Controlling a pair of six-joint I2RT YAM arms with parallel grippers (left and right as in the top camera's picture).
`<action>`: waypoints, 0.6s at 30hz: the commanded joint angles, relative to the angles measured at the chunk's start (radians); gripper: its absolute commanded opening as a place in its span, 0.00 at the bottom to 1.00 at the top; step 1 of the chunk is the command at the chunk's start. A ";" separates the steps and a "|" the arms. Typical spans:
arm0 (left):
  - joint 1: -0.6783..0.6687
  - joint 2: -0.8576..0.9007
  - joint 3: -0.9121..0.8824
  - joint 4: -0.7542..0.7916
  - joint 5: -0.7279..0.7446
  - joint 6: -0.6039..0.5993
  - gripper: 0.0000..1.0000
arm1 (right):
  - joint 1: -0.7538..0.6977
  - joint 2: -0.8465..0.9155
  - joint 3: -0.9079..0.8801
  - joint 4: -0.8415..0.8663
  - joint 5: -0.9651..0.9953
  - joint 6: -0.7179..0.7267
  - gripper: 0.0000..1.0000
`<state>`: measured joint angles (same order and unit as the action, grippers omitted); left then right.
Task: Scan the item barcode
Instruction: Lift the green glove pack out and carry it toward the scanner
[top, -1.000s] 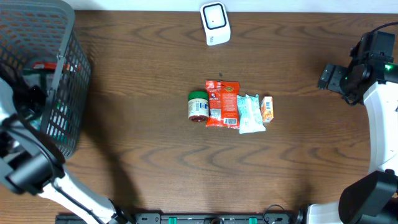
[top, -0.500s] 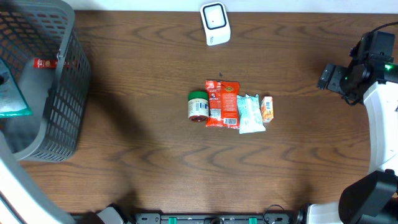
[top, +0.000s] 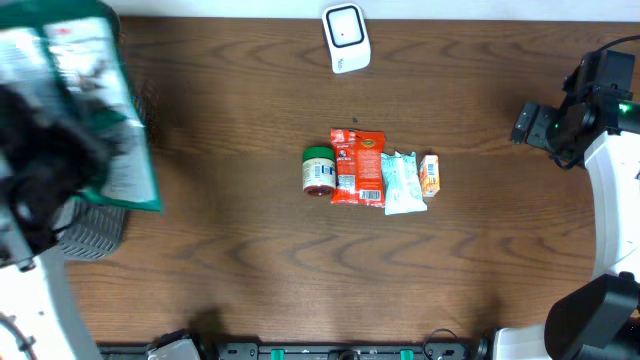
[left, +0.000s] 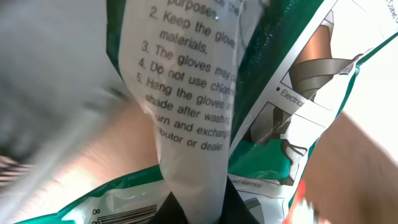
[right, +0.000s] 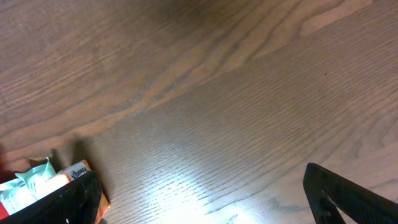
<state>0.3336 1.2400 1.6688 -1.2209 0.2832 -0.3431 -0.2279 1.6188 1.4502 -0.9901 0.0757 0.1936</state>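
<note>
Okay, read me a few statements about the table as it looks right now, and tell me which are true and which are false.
1. The left gripper is shut on the green and white glove packet. True.
2. The right gripper holds the orange box. False: its jaws stand open and empty, and the orange box lies on the table.
3. The white scanner sits at the far edge of the table. True.
4. The red packet lies between the green-lidded jar and the white and teal packet. True.
5. The glove packet lies flat beside the green-lidded jar. False: it is held up at the left, apart from that row.
</note>
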 joint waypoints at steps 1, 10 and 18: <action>-0.114 0.034 -0.084 0.018 0.019 -0.007 0.07 | 0.000 -0.003 0.008 0.000 0.005 0.000 0.99; -0.380 0.152 -0.353 0.246 0.015 -0.095 0.07 | 0.000 -0.003 0.008 0.000 0.005 0.000 0.99; -0.523 0.315 -0.420 0.327 -0.171 -0.182 0.07 | 0.000 -0.003 0.008 0.000 0.005 0.000 0.99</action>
<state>-0.1467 1.4990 1.2537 -0.9104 0.2131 -0.4728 -0.2279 1.6188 1.4502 -0.9901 0.0757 0.1936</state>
